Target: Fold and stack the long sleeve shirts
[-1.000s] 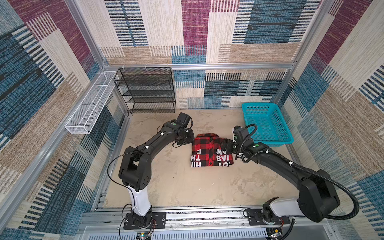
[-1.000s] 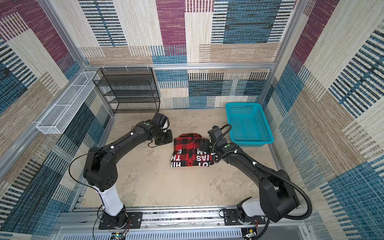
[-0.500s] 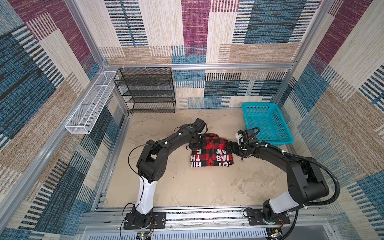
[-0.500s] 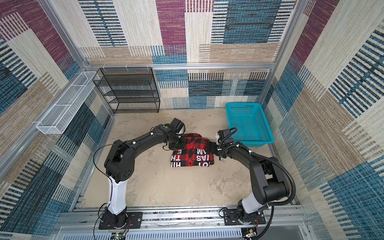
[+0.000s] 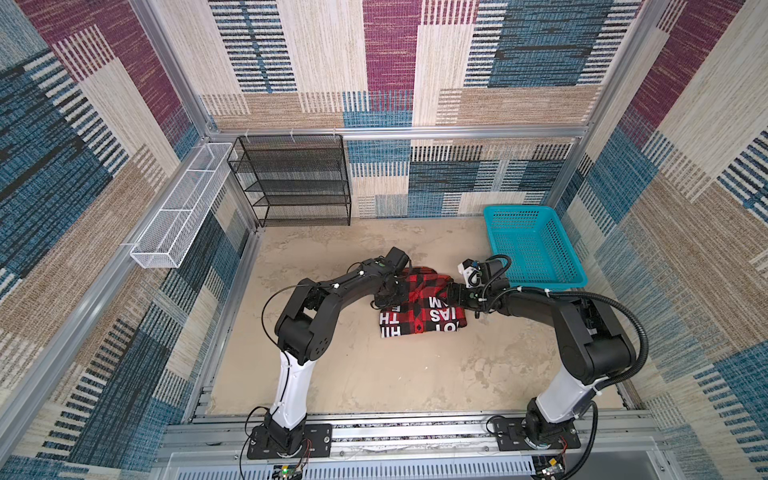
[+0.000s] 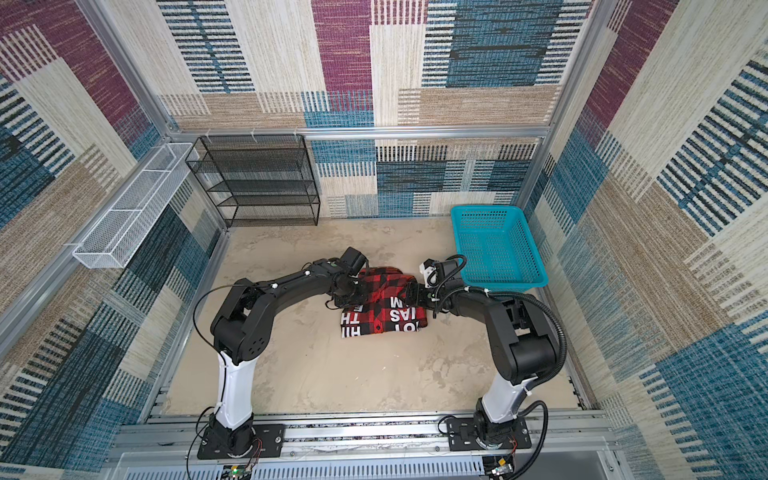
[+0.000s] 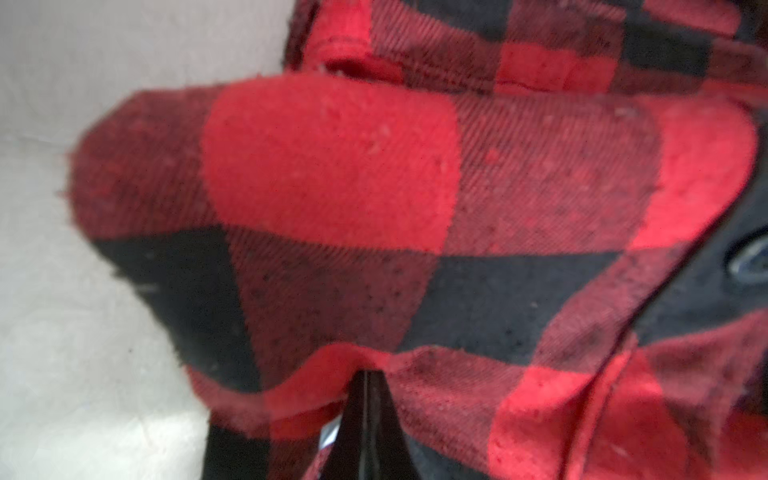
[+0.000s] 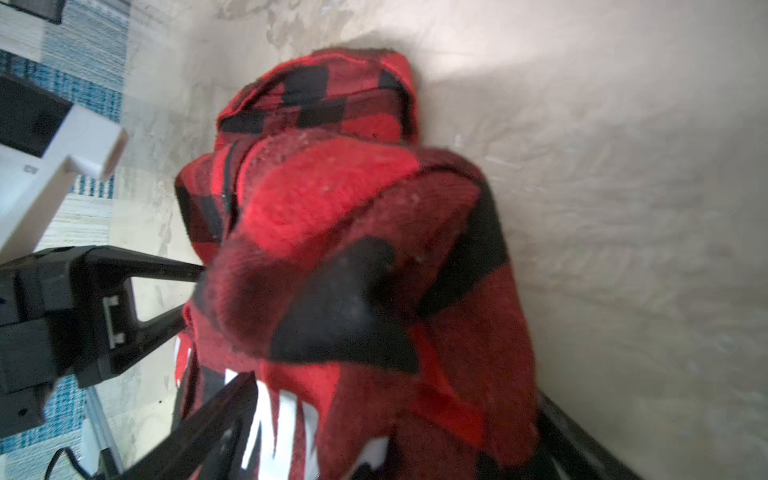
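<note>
Your left gripper (image 7: 365,376): jaws pressed together, pinching fold of shirt (image 5: 422,309) at its upper-left edge. Your right gripper (image 5: 451,291): jaws spread wide, straddling shirt's upper-right edge, cloth bunched between, not clamped. Shirt folded on table (image 5: 353,374), centre of both top views, slightly wider than deep. White lettering (image 5: 442,316) upside down, rows running left-right. Teal basket (image 5: 536,249) upper right.
</note>
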Robot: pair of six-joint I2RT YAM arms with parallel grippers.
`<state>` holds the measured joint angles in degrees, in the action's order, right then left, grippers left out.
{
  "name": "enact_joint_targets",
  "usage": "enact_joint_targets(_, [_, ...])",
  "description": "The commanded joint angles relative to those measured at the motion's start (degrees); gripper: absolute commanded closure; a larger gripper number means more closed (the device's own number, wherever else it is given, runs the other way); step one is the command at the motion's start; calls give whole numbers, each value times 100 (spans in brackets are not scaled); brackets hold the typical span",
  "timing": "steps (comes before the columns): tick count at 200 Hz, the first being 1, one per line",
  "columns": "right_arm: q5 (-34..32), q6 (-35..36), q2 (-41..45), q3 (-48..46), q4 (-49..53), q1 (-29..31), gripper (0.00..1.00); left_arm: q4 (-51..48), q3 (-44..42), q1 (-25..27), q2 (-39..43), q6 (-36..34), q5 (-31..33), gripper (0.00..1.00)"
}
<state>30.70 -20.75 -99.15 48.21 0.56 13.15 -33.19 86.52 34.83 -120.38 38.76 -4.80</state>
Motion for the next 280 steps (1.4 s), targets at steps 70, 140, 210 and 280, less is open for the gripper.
enact_joint_targets(70, [1734,-501,-513,-185,-996,12,6,-322,-135,-13,-293,45,616,100])
enact_joint_targets(140, [2282,-940,-532,-139,-1840,106,19,-318,-150,87,-389,140,620,100])
enact_joint_targets(210, [1850,-987,-324,-72,-1682,196,73,-367,-279,81,-101,177,565,100])
enact_joint_targets(280, [325,-195,999,422,928,442,89,-773,313,-397,1318,-73,219,65])
